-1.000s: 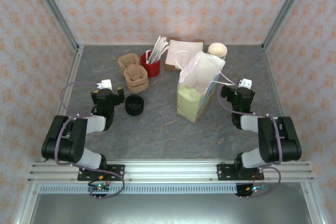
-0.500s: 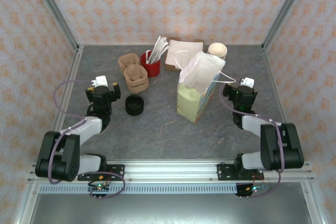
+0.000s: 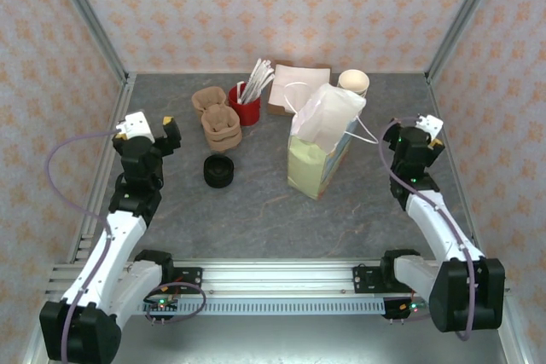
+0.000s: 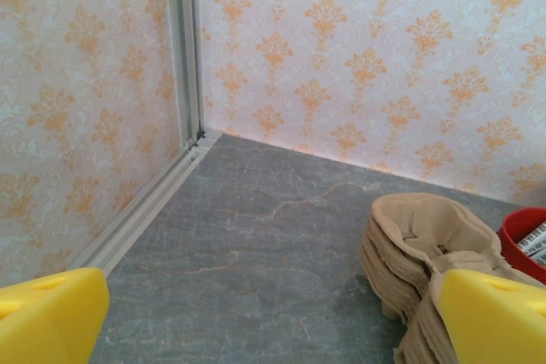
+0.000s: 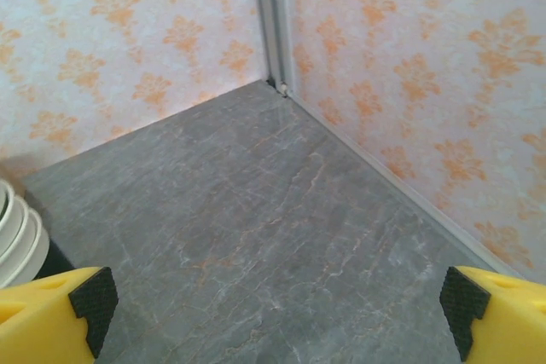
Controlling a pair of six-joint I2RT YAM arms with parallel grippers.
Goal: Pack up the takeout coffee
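Left gripper [image 3: 147,127], right gripper [image 3: 415,131] higher; paper bag [image 3: 320,151] between

**anon1:** can the takeout coffee be spotted anywhere?

**anon2:** honestly it can't be told whether it's been tucked inside the paper bag [image 3: 311,168]. The bag's mouth is open, but only the white inner side is shown, not the bottom

**anon1:** ok, and how is the bag placed?

**anon2:** it's stood upright on the grey stone-look table [image 3: 256,210], a bit right of the middle. The body is pale yellow-green, a narrow side is turned toward the near edge, and the white inner side shows at the open top
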